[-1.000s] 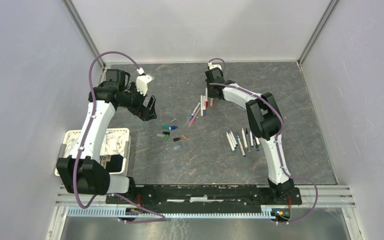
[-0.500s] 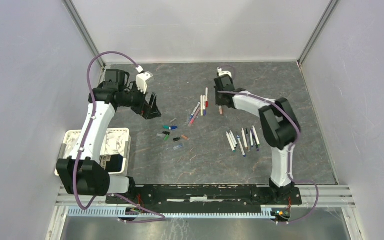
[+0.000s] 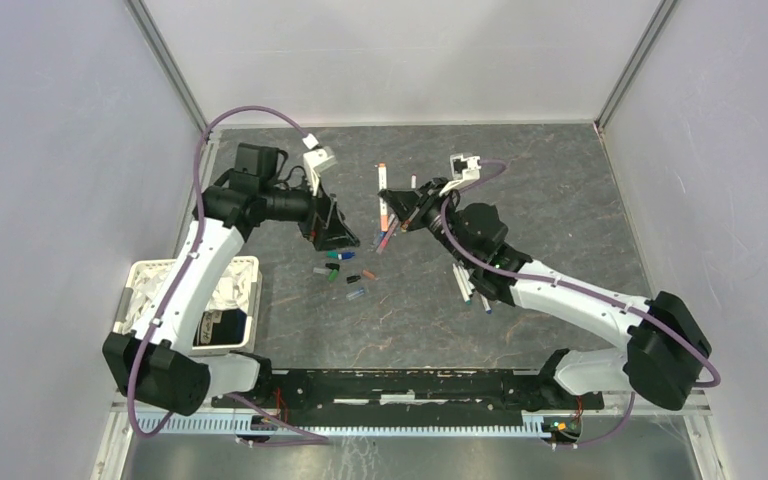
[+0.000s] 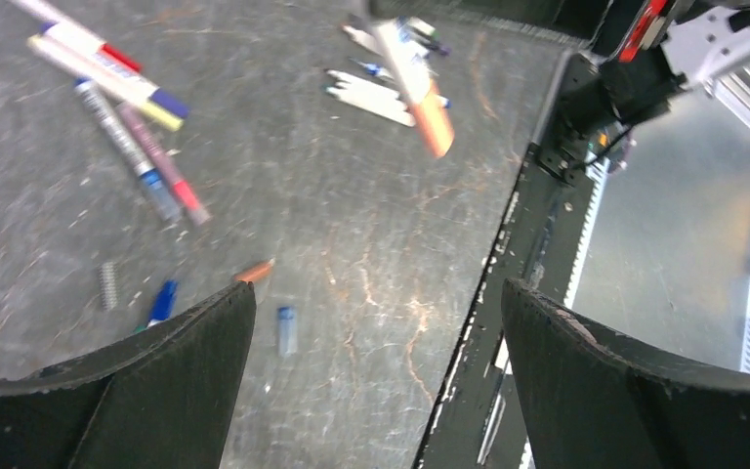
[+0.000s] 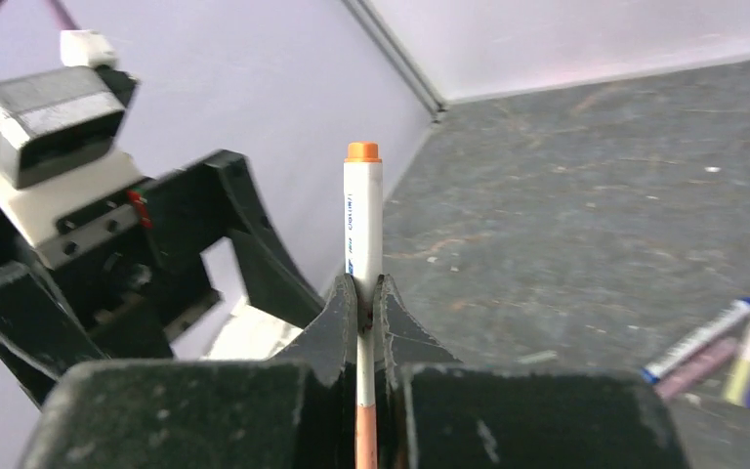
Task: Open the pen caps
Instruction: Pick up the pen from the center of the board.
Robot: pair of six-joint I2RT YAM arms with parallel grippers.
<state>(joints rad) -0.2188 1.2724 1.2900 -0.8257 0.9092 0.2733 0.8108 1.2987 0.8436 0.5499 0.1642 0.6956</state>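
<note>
Daylight shows between the left fingers point(image 4: 137, 381), spread wide over loose pen caps point(image 3: 341, 256) on the surface point(image 3: 560, 200), while the right fingers point(image 5: 332, 327) clamp an orange-ended white pen point(image 5: 363, 210) aloft, its blue barrel print too small to read.

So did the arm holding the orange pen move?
Yes. The right gripper, shut on the pen, rose up and left from the table top towards the left gripper.

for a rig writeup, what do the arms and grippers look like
The left arm and right arm: white links, chunky black joints, a purple cable along each. The left gripper and right gripper: black, wedge-shaped fingers, with a white block at each wrist.
</note>
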